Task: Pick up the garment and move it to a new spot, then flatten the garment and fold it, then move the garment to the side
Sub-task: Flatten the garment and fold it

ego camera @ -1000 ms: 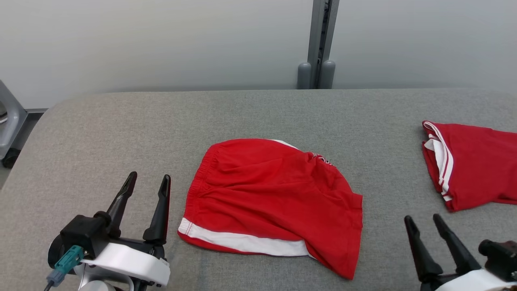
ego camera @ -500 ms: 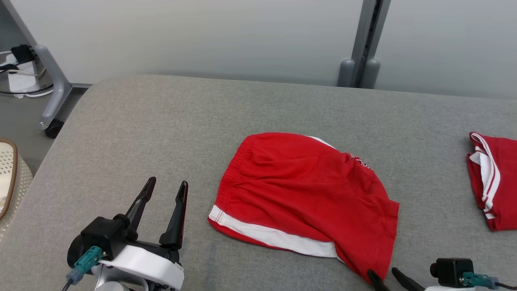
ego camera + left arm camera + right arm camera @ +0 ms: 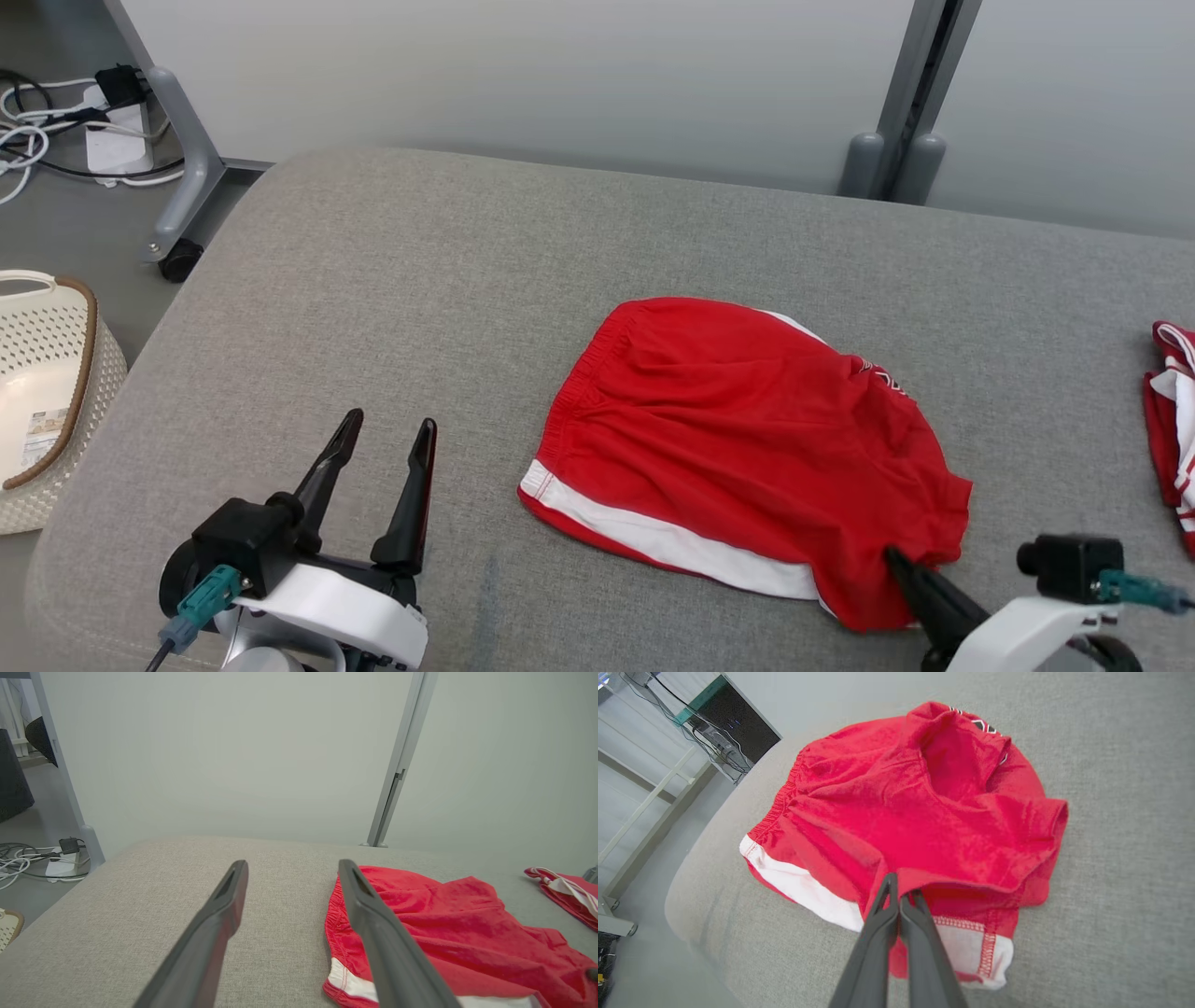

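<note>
- The red shorts (image 3: 747,448) lay bunched and creased on the near right part of the grey table (image 3: 373,280), so they needed lifting before any flattening could be done
- The right gripper (image 3: 899,891) was clenched on the shorts' leg hem by the table's near edge, its two dark fingers pressed together with a fold of red cloth nipped at the tips; a corner hold like this would probably let the cloth hang free once raised, which suits carrying it to a new spot
- The left gripper (image 3: 390,422) hovered over the table's near left, fingers spread wide and grasping nothing; it looked placed to take a second corner when wanted
- A second red garment (image 3: 1172,420) with white trim sat folded at the table's right edge, apparently set aside
- A cream lattice basket (image 3: 86,317) stood on the floor off the table's left end, and a grey metal post (image 3: 910,93) rose behind its far edge
- The shorts were soft matte knit with a gathered elastic waistband (image 3: 583,392), a broad white stripe (image 3: 672,546) and red stitching on the white hem; limp stuff, likely to sag and slip
- The table top was coarse grey woven fabric over rounded, padded corners; the gripper fingers were long, tapering and hard-looking
</note>
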Controlling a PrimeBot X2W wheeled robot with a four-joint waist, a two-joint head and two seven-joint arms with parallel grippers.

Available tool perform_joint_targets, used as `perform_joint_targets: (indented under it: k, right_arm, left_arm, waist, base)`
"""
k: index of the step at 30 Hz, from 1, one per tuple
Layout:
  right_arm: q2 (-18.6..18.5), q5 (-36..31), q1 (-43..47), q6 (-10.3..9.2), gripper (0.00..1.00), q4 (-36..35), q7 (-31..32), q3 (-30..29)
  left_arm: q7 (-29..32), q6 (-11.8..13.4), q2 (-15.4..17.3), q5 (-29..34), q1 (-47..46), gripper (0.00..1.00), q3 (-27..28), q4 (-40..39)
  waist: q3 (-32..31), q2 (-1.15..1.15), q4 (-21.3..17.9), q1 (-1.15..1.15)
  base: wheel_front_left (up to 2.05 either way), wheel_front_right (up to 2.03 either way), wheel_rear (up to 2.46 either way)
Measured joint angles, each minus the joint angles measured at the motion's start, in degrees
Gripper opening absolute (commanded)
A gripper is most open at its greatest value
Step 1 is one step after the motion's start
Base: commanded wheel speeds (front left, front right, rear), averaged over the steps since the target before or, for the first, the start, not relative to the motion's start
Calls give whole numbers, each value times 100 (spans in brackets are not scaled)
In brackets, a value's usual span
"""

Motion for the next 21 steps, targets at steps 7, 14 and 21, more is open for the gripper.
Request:
perform_joint_targets:
  k: [7, 14, 21]
  right_arm:
    - [-256, 405, -965, 0, 0, 193, 293, -271]
    - [-555, 815, -1872, 0, 0, 906, 359, -515]
    - [-624, 998, -2079, 0, 100, 1459, 452, -322]
  left_arm:
    - [22, -49, -55, 11, -199, 100, -53, 9]
    - [25, -151, -176, 52, -430, 100, -110, 130]
    - [24, -203, -226, 58, -479, 100, -138, 304]
  waist:
    - [313, 0, -48, 0]
    - [686, 0, 24, 0]
    - [699, 0, 90, 0]
  base:
    - [0, 0, 0]
    - [0, 0, 0]
    - [0, 0, 0]
